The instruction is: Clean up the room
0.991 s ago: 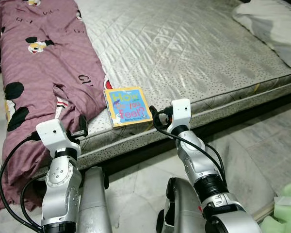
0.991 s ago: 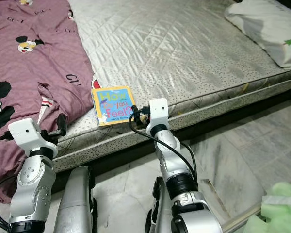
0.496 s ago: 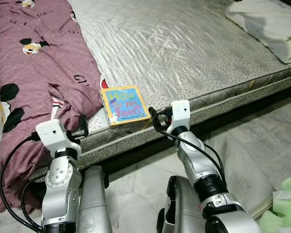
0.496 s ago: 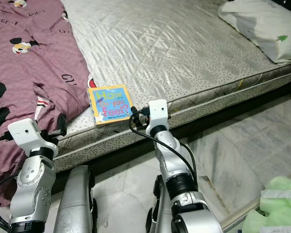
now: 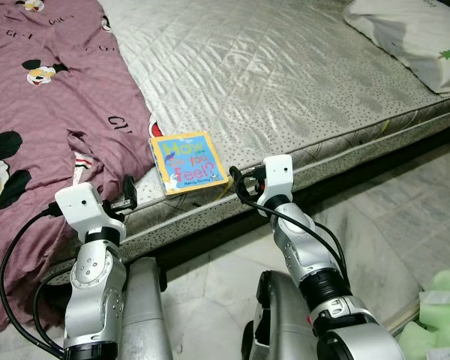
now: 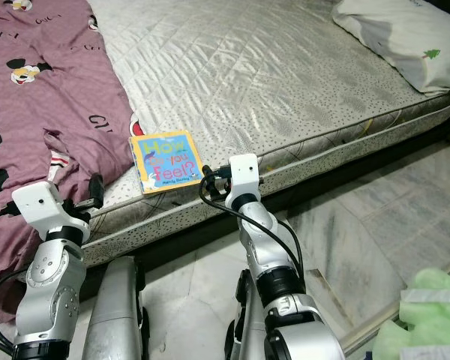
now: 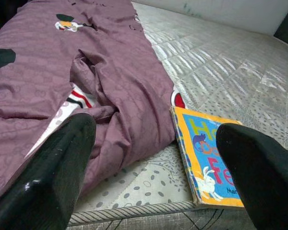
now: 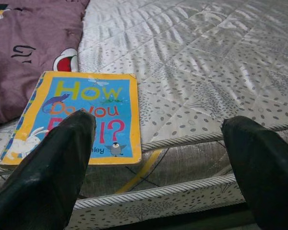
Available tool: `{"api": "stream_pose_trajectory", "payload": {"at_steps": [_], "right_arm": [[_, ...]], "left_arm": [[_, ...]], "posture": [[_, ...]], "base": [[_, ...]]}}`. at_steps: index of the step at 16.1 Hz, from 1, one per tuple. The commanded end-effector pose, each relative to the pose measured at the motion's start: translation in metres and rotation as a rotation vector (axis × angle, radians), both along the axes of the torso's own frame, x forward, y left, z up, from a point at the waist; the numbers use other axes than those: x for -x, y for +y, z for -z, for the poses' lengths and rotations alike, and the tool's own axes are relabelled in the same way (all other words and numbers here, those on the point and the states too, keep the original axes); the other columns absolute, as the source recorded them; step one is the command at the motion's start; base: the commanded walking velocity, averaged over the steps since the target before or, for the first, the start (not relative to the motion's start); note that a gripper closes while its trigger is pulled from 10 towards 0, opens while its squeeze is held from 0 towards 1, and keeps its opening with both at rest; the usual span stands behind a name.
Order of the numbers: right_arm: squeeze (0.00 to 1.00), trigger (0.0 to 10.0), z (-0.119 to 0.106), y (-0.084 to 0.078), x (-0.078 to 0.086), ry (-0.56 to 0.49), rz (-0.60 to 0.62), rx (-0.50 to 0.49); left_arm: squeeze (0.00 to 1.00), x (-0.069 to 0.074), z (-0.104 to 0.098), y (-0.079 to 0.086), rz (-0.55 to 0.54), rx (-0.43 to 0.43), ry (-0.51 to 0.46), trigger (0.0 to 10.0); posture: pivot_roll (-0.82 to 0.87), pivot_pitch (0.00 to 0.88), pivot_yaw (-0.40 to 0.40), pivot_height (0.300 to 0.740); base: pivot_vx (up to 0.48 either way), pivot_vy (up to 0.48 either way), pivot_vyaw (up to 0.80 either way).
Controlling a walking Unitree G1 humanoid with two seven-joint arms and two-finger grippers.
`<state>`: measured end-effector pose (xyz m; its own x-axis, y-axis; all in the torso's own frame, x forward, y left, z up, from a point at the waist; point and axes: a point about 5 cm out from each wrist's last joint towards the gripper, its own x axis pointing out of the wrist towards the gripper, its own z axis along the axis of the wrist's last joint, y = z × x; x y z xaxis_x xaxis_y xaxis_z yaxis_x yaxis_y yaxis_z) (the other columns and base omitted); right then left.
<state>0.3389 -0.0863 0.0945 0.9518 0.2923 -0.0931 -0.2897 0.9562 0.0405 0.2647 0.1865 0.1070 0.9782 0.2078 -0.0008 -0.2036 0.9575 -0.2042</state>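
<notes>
A thin picture book (image 5: pixel 188 162) with a yellow border and blue cover, titled in coloured letters "How Do You Feel?", lies flat and closed, cover up, near the front edge of the bare quilted mattress (image 5: pixel 300 82), its spine side touching the purple cartoon-print blanket (image 5: pixel 52 97).

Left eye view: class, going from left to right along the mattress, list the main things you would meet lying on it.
Purple blanket → picture book → bare quilted mattress → white pillow.
</notes>
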Motion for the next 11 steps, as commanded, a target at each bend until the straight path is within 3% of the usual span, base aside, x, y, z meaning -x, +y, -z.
{"api": "stream_pose_trajectory", "payload": {"at_steps": [1, 11], "right_arm": [[0.00, 10.0, -0.0046, -0.0004, -0.0031, -0.017, 0.007, -0.008], [0.00, 10.0, -0.0039, -0.0013, -0.0049, -0.012, 0.013, -0.002]], "left_arm": [[0.00, -0.0009, 0.0005, -0.0009, 0.008, 0.000, 0.004, 10.0], [0.00, -0.0014, 0.0008, -0.0017, 0.012, 0.003, 0.005, 10.0]], "posture": [[0.11, 0.138, -0.058, 0.560], [0.11, 0.132, -0.059, 0.560]], "base": [[0.251, 0.000, 0.00], [0.278, 0.000, 0.00]]}}
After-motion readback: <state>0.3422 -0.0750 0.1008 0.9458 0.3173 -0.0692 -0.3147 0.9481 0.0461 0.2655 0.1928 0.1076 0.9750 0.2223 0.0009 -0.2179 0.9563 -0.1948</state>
